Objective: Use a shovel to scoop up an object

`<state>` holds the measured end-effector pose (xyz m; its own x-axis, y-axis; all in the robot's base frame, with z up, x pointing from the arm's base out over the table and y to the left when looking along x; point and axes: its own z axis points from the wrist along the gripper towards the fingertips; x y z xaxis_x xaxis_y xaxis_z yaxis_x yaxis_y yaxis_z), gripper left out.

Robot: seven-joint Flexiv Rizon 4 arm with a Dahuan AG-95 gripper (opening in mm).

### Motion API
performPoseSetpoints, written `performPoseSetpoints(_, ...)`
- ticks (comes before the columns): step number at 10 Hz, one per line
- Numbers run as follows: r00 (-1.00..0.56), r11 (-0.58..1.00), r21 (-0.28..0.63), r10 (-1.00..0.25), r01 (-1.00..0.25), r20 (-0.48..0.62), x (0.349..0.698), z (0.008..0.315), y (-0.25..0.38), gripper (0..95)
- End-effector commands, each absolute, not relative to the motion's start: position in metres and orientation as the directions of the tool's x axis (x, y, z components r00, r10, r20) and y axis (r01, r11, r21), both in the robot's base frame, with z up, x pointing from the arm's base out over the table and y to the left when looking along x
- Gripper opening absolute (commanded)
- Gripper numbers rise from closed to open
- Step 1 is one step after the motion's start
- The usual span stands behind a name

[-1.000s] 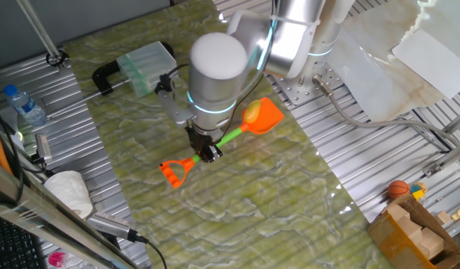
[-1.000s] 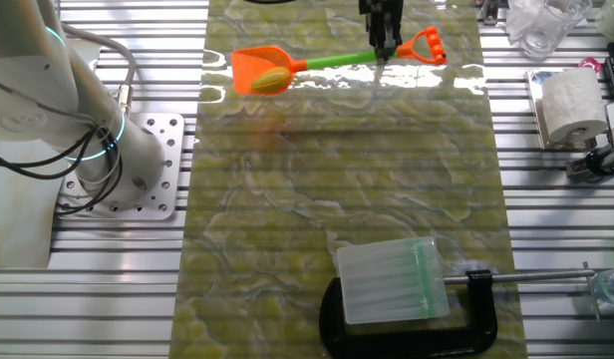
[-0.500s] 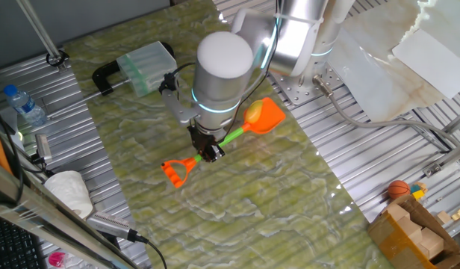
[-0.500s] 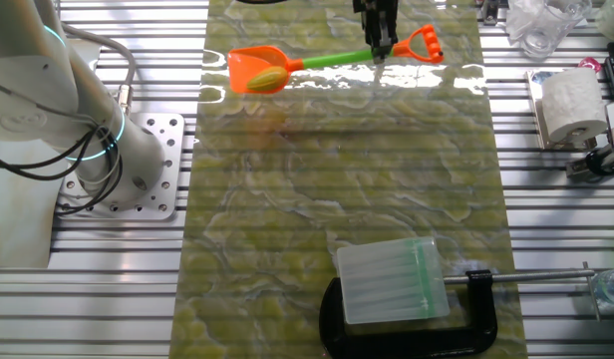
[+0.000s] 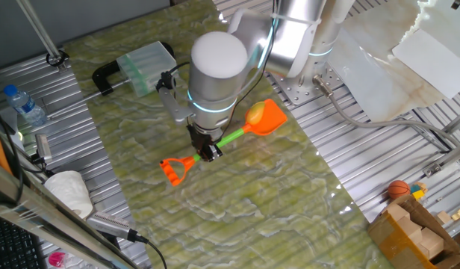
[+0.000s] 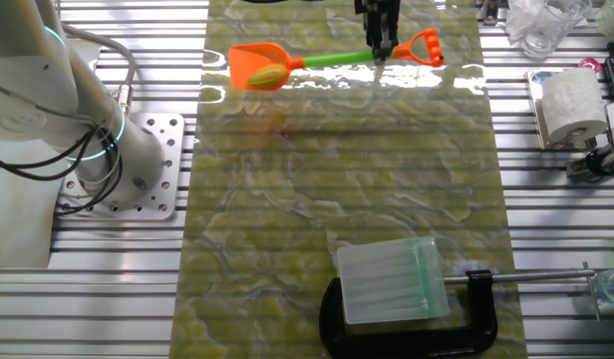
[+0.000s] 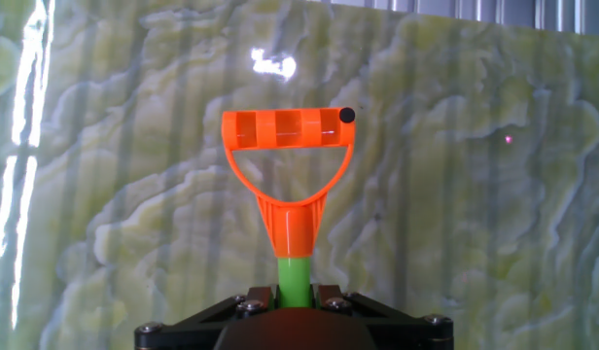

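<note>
My gripper [image 5: 207, 152] is shut on the green shaft of the shovel [image 5: 230, 138] and holds it above the marbled green mat. The orange scoop blade [image 5: 266, 118] carries the small yellow-orange oval object [image 5: 253, 114]. In the other fixed view the gripper [image 6: 380, 50] grips the shaft near the orange D-shaped end [image 6: 427, 47], and the object [image 6: 269, 75] lies in the blade [image 6: 252, 68]. In the hand view the gripper [image 7: 298, 295] clamps the shaft and the D-shaped end [image 7: 290, 136] sticks out ahead.
A clear plastic box in a black clamp [image 5: 144, 66] stands at the mat's far end. A water bottle [image 5: 25, 104] and a tissue roll [image 5: 69, 190] lie left. A small orange ball [image 5: 398, 189] and wooden blocks [image 5: 413, 224] sit at lower right.
The arm swayed slightly right and back to the left. The shovel with the object in its blade has hardly moved and stays held.
</note>
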<state>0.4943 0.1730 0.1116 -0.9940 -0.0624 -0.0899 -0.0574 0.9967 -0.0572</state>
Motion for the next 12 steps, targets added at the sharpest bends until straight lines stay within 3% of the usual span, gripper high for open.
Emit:
performPoseSetpoints(1, -0.994, 0.998, -0.054, -0.025, -0.019, -0.11, 0.4952, 0.1111, 0.1713, 0.0)
performPoseSetpoints(12, -0.994, 0.998, -0.052, -0.033, -0.028, -0.1, 0.4953, 0.1108, 0.1709, 0.0)
